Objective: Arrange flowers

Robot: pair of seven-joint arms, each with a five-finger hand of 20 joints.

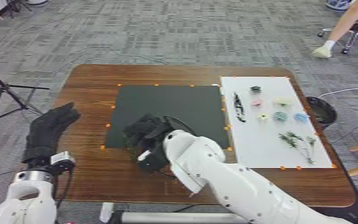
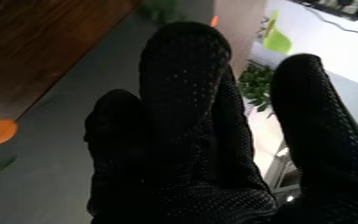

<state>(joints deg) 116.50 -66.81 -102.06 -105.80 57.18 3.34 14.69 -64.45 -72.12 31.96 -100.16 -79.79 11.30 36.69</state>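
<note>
Several small flowers (image 1: 280, 116) in pink, cream, yellow, teal and blue lie before you on the white rectangular sheet (image 1: 251, 152), right of the frame, above leafy green stems (image 1: 293, 141). Your right robot hand (image 1: 149, 131), open, is over the dark square mat (image 1: 167, 100), mid-frame; your left robot hand (image 1: 49, 129), also open, is at left.

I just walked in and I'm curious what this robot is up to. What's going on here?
The robot seems to be arranging flowers. Its right hand is low over the near left part of the dark mat, fingers partly curled; I can't tell what it may be touching there. Its left hand is open by the left edge of the table. Small flowers and green sprigs lie on the white sheet.
</note>
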